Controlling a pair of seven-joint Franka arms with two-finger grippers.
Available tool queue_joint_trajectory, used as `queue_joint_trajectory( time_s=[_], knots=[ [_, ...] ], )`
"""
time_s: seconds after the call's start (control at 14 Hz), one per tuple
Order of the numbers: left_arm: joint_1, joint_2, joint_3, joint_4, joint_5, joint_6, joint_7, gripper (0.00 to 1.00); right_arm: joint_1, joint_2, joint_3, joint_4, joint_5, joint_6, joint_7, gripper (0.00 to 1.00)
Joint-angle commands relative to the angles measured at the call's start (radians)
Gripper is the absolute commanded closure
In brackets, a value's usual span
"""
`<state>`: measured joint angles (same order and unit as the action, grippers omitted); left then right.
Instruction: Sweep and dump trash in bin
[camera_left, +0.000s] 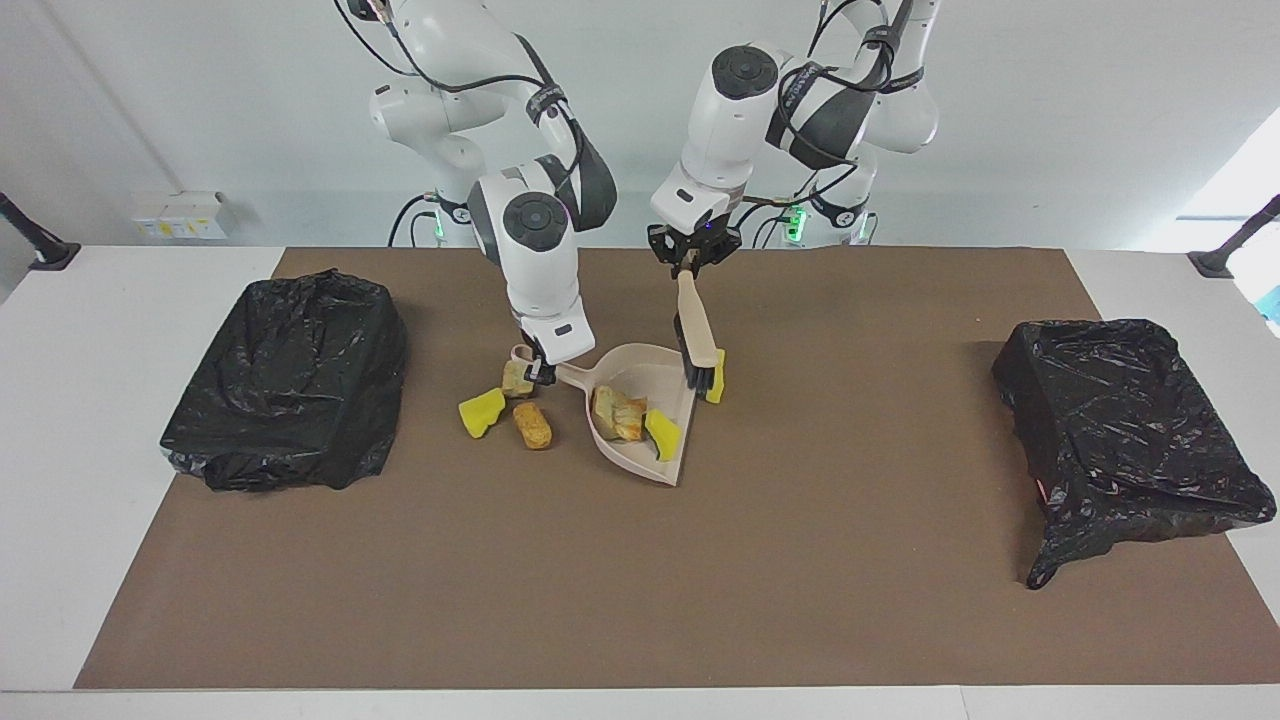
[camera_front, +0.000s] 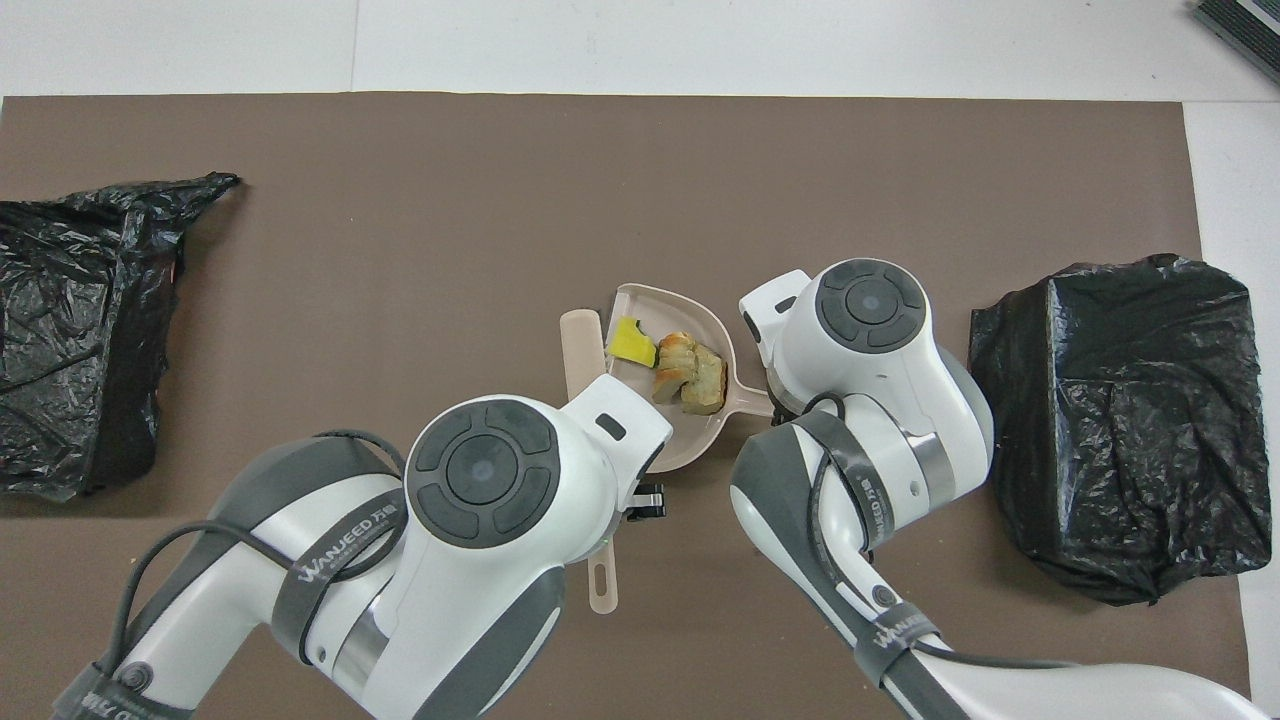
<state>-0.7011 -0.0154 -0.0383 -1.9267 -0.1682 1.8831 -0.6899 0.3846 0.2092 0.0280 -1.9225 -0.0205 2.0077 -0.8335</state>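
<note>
Trash (camera_left: 622, 414) lies in the dustpan (camera_left: 640, 470) — right pincer (camera_left: 541, 371) clamps its handle, left pincer (camera_left: 689, 266) clamps the brush (camera_left: 696, 335).

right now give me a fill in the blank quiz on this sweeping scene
1. The left gripper holds the ____ by its handle.
2. The right gripper grips the handle of the ____.
3. Both bins are lined with ____ plastic bags.
4. The trash piece beside the bristles is ____ in colour.

Missing words: brush; dustpan; black; yellow

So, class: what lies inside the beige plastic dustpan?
Inside the beige plastic dustpan lie a tan-brown crumbly lump and a bright yellow sponge piece. In the overhead view the left arm covers the pan's nearer part.
</note>
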Motion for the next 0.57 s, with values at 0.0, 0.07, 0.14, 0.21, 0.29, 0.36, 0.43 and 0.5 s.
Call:
queue_joint_trajectory(
  time_s=[0.0,0.07,0.14,0.21,0.29,0.36,0.43,0.5],
  knots=[
    [0.006,-0.043,0.017,-0.095,-0.002,-0.018,-0.008,1.0,-0.007,-0.03,0.003,-0.029,-0.009,0.014,-0.022,1.0],
    [0.032,-0.032,0.018,-0.124,0.001,-0.019,-0.002,1.0,-0.007,-0.03,0.003,-0.029,-0.01,0.016,-0.038,1.0],
    [0.063,-0.032,0.018,-0.174,0.002,-0.01,0.013,1.0,-0.007,-0.03,0.003,-0.029,-0.013,0.013,-0.091,1.0],
    [0.08,-0.044,0.018,-0.213,0.002,-0.003,0.042,1.0,-0.01,-0.031,0.001,-0.029,-0.028,0.009,-0.143,1.0],
    [0.113,-0.047,0.018,-0.239,0.002,0.001,0.068,1.0,-0.019,-0.031,0.003,-0.03,-0.044,0.008,-0.171,1.0],
    [0.127,-0.048,0.017,-0.264,0.002,0.007,0.094,1.0,-0.021,-0.031,0.003,-0.03,-0.045,0.008,-0.191,1.0],
    [0.127,-0.038,0.017,-0.285,0.002,0.037,0.121,1.0,-0.021,-0.031,0.003,-0.032,-0.045,0.008,-0.203,1.0],
    [0.121,-0.031,0.015,-0.307,0.002,0.081,0.141,1.0,-0.021,-0.03,0.003,-0.036,-0.045,0.008,-0.214,1.0]
  ],
)
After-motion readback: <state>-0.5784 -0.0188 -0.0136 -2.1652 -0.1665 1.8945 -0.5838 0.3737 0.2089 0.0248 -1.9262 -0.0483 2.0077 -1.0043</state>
